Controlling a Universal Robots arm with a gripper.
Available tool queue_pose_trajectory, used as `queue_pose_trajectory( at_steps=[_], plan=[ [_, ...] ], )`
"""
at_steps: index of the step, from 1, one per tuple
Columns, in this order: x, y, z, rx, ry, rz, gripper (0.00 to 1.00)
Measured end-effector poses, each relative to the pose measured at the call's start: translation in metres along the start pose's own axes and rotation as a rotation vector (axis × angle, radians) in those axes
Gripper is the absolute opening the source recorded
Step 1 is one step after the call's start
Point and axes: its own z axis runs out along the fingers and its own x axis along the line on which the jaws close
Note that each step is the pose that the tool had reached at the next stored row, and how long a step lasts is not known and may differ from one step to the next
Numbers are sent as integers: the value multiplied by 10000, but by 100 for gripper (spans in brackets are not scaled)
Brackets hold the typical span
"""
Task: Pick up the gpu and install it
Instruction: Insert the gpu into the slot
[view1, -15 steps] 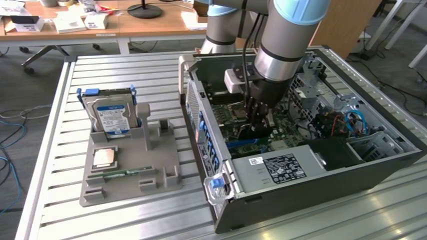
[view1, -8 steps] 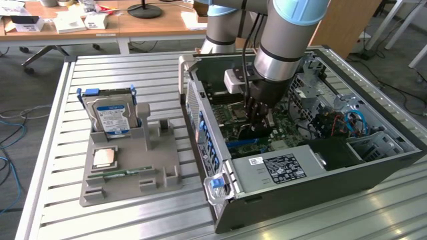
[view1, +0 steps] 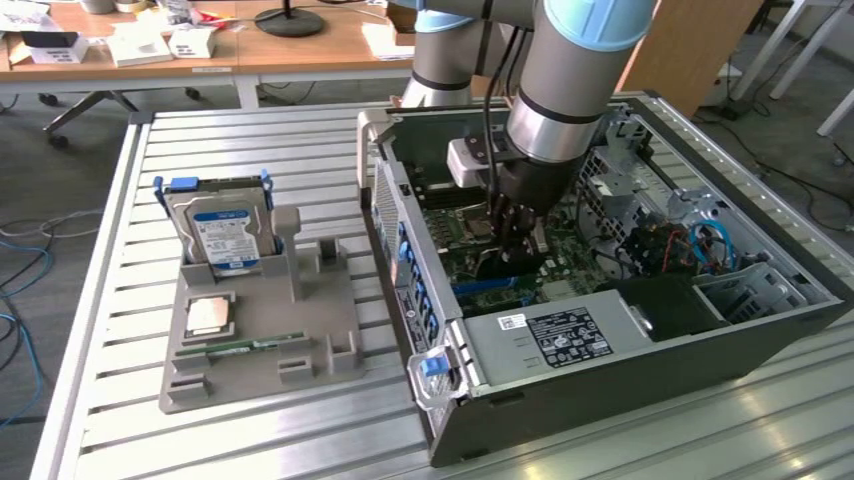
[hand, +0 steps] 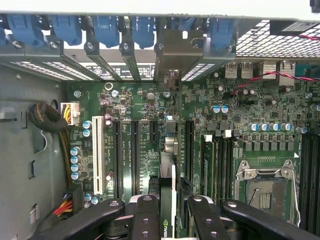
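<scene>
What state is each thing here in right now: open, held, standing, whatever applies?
gpu, held on edge over the motherboard slots.
gripper, shut on the gpu.
computer case, lying on its side, open.
hard drive, standing upright in grey holder.
memory stick, standing on its long edge in holder.
processor socket, empty.

Black gpu (view1: 497, 264) — green motherboard (hand: 240, 115), blue clips (hand: 105, 27), grey tray (view1: 267, 340).

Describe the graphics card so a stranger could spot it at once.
Start at the open computer case on the exterior view's right and follow the robot arm down to its gripper. The graphics card is the thin black card clamped on edge between the fingers, above the green motherboard. Its neighbours, the blue-labelled hard drive and the memory stick, sit outside in a grey holder.
</scene>
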Motion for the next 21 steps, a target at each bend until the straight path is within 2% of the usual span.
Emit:
queue_pose_trajectory(
  at_steps=[21],
  plan=[
    [-5,6,17,18,-4,-21,27]
  ],
)
